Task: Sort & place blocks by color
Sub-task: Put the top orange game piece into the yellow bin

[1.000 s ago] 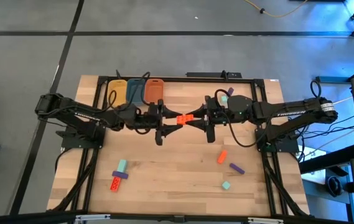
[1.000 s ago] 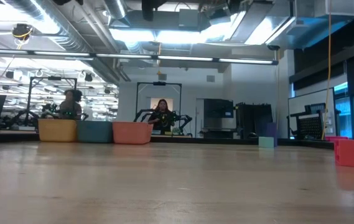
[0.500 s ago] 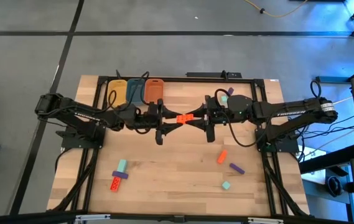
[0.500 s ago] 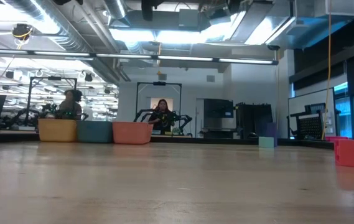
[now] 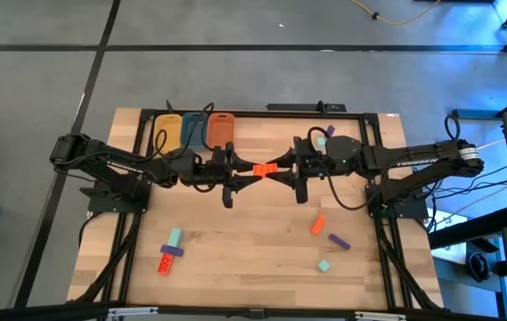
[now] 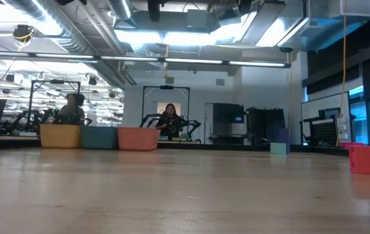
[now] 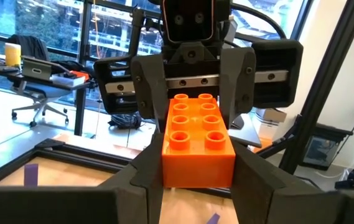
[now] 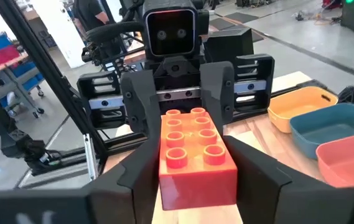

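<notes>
An orange-red block (image 5: 265,168), two studs wide and several long, hangs in mid-air over the middle of the table. My left gripper (image 5: 253,172) reaches it from the table's left and my right gripper (image 5: 279,169) from the right, fingertip to fingertip, the left shut on one end, the right opening around the other. Loose blocks lie flat on the near part of the table. On the left is a teal, purple and red cluster (image 5: 170,251). On the right are an orange block (image 5: 317,225), a purple one (image 5: 339,241) and a teal one (image 5: 323,265). My left gripper pinches the block's two long sides (image 7: 164,163) between its fingers, at the end toward the table's left. The fingers come in level and lie along the block. The block is level, studs up, clear of the table. My right gripper is opening to let go of the block's other end. Its fingers come in level from the table's right, along the block. Its fingertips stand close to the left gripper's fingertips.
Three tubs, yellow (image 5: 167,132), blue (image 5: 191,132) and orange (image 5: 220,130), stand in a row at the table's far edge, left of centre. A small teal and purple piece (image 5: 321,139) lies by the right arm. A black frame (image 5: 137,205) borders the table. People sit in the room beyond.
</notes>
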Motion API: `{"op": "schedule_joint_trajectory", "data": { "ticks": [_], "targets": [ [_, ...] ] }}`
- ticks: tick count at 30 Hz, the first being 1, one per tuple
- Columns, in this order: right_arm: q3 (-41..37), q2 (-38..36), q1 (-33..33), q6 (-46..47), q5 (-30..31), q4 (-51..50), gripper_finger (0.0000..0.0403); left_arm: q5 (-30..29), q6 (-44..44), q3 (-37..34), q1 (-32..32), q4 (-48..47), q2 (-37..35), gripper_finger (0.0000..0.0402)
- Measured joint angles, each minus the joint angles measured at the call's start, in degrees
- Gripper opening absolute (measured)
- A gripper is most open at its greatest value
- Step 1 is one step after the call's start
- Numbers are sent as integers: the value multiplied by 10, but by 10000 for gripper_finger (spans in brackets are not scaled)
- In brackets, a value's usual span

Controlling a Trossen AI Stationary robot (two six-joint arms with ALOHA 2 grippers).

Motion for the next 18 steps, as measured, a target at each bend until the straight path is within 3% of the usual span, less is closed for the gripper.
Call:
{"op": "schedule_joint_trajectory", "data": {
  "ticks": [12,18],
  "targets": [
    [0,0,0,-27,-22,0,339,0,0,0,0,-5,0,129],
    [0,-29,-6,-34,-27,-49,364,0,0,0,0,-17,-1,129]
  ]
}}
